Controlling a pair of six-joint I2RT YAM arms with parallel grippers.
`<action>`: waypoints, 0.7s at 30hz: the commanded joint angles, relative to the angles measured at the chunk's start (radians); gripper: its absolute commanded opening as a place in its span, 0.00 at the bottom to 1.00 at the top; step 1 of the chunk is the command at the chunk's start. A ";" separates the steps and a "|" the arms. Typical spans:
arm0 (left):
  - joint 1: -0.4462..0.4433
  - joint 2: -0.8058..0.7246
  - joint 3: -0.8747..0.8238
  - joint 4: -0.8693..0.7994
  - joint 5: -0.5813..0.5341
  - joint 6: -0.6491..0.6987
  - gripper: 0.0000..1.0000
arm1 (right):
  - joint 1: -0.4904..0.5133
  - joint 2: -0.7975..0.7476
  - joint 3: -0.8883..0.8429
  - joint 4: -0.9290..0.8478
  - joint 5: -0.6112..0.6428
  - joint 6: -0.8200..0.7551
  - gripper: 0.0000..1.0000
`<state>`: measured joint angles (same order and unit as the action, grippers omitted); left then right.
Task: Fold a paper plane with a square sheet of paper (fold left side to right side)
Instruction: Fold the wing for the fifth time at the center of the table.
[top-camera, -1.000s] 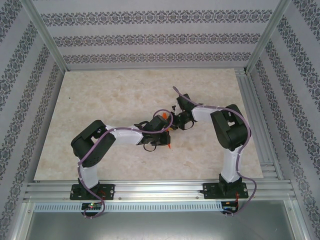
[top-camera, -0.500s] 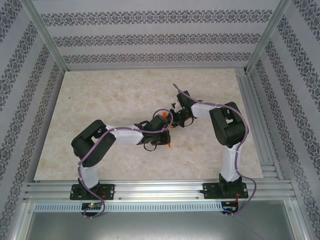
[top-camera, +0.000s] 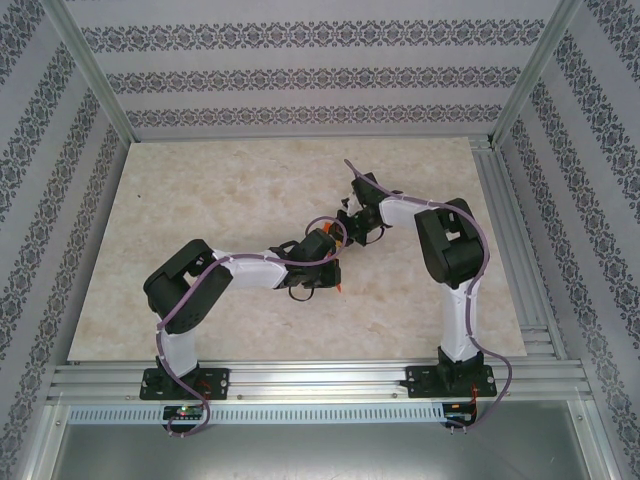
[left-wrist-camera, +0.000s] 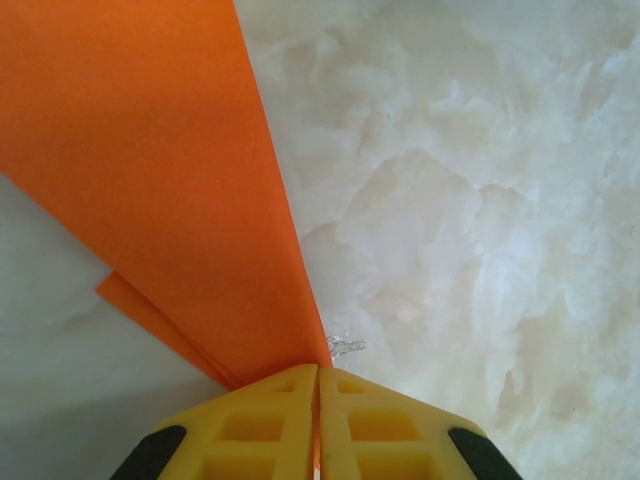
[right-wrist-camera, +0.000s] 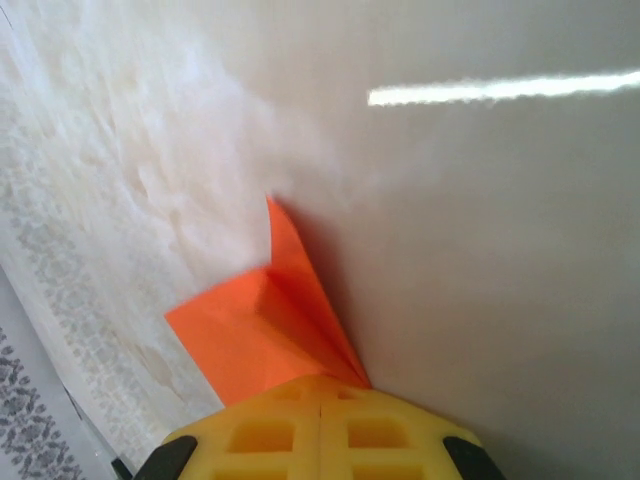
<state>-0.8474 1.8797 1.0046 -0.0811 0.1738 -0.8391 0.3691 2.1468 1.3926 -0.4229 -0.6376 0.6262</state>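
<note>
The paper plane sits near the middle of the table, a little right of centre, where the two arms meet, and only the left jaws pinch it. In the top view most of it is hidden under the wrists, and a small sliver of bright orange shows just below the left arm's wrist. The left jaws are pressed together on it. In the left wrist view the two yellow fingers meet along one seam, and the orange paper runs straight into that seam. From there it widens into a long flat panel reaching the top left of the view. A second layer peeks out beneath its lower left edge. The pale marbled table surface lies to the right of the paper's straight edge. The right jaws are shut empty, their tips pressing on the plane. In the right wrist view the orange paper comes out from beneath the tips of the joined yellow fingers. It shows a creased ridge and narrows to a sharp point aimed away from the jaws. I cannot tell whether the paper rests on the table or is held just above it. Patterned wallpaper lines the walls around the table.
</note>
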 joint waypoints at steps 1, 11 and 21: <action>-0.047 0.053 -0.049 -0.191 0.092 0.020 0.11 | -0.063 0.054 0.077 0.142 0.166 -0.031 0.00; -0.047 0.041 -0.056 -0.185 0.092 0.015 0.11 | -0.078 0.080 0.120 0.128 0.162 -0.042 0.02; -0.034 -0.053 0.007 -0.207 0.123 0.027 0.19 | -0.112 -0.106 0.031 0.122 0.197 -0.086 0.12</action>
<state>-0.8658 1.8545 1.0019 -0.1390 0.2600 -0.8349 0.2607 2.1586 1.4555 -0.3145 -0.4770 0.5858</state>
